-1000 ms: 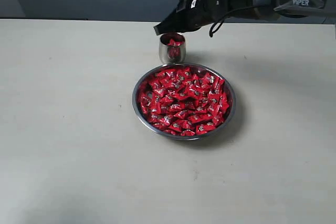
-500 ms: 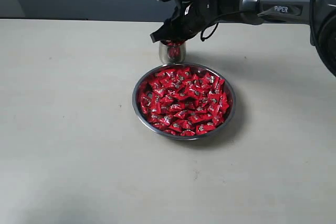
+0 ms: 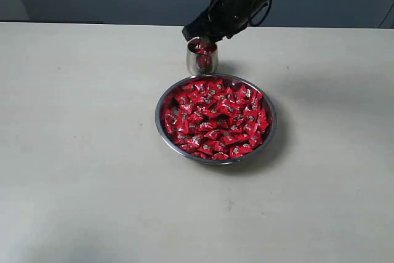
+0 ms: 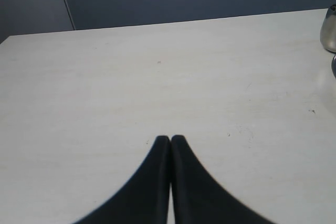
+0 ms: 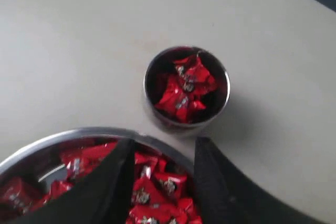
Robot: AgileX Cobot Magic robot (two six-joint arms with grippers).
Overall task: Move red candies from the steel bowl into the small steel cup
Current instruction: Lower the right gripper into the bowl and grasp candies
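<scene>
Right fingers (image 5: 110,187): spread, empty, over small shiny steel cup (image 3: 202,60), upper centre.
Cup: holds shiny red-wrapped candies (image 5: 185,85).
Left fingers (image 4: 149,182): pressed together, empty.
Wide steel bowl (image 3: 157,115): centre, candy-filled.

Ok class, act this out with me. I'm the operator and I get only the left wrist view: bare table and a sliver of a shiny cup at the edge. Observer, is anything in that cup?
Observer: Yes. The cup holds a few red candies, seen from above in the right wrist view.
Operator: Where is the right gripper?
Observer: The right gripper is in the air close to the cup's mouth, jaws apart, nothing between them.
Operator: And the bowl?
Observer: The bowl sits right beside the cup, covered across with red candies.
</scene>
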